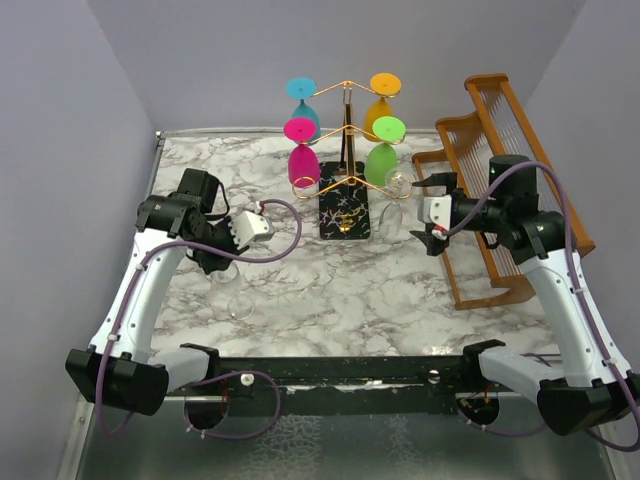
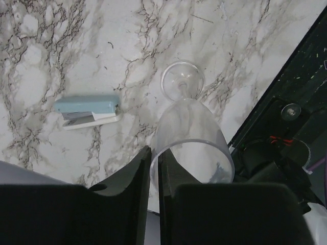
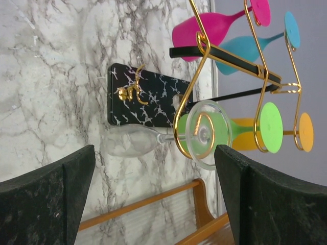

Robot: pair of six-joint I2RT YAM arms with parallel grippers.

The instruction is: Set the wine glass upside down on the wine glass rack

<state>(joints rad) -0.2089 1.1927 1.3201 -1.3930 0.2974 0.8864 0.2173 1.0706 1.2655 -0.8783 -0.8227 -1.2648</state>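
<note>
From above, we have the left gripper [image 1: 224,266] low over the clear wine glass [image 1: 238,298]. The glass stands on the marble table [image 1: 330,290], well apart from the wine glass rack [image 1: 346,140]. The right gripper [image 1: 433,215] hangs wide open and empty, just beside a 2nd clear glass [image 1: 397,188] hung on the rack below 4 coloured glasses [image 1: 302,160].

On the left wrist view, the fingers [image 2: 134,178] stand nearly together with the bowl's wall in the slit between them. It's a pinch on the rim, 1 finger outside and 1 inside. The foot rests on the marble and the rim faces up toward us, so the long axis looks roughly upright, perhaps leaning a little.

We judge this a thin, slippery hold, so the lift wants to be slow and straight. The foot should clear the table before the wrist rolls. A half turn is needed to bring the foot uppermost, and the bowl could swing in the pinch on the way.

On the right wrist view the jaws gape with nothing between them. The hung glass shows the pose we want, its foot caught in a gold scroll [image 3: 196,135] and its bowl toward the black base [image 3: 145,102].
</note>
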